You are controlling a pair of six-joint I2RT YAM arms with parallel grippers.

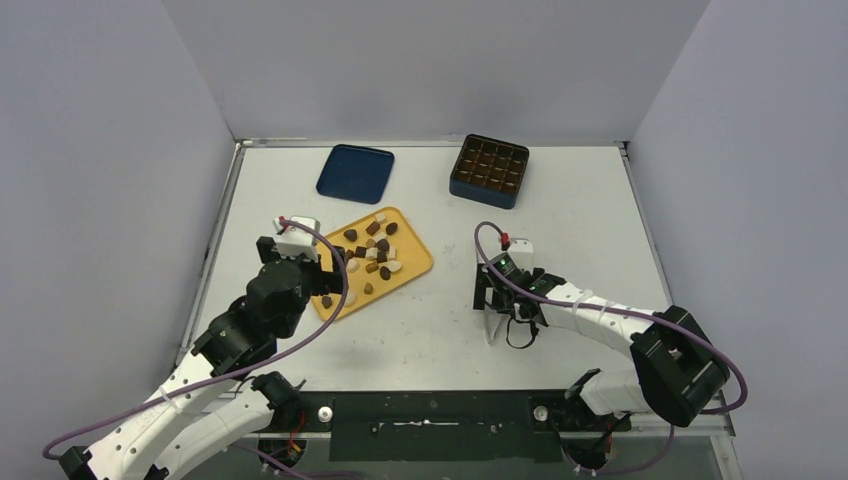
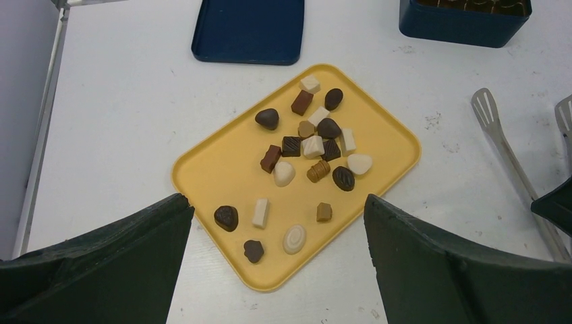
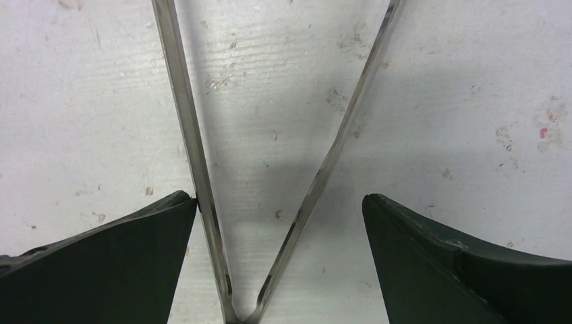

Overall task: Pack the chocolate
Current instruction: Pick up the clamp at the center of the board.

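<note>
The chocolate lies as several small dark brown, caramel and white pieces on a yellow tray; the top view shows the chocolate on that tray left of centre. My left gripper hangs open over the tray's near corner, holding nothing, and shows in the top view too. Metal tongs lie flat on the table in a V. My right gripper stands open astride them: the left finger touches one arm, the right finger stays apart. In the top view it is right of centre.
A dark blue gridded box stands at the back, right of centre, its flat blue lid lying to its left behind the tray. The left wrist view shows the tongs to the tray's right. Grey walls close in the table's sides and back.
</note>
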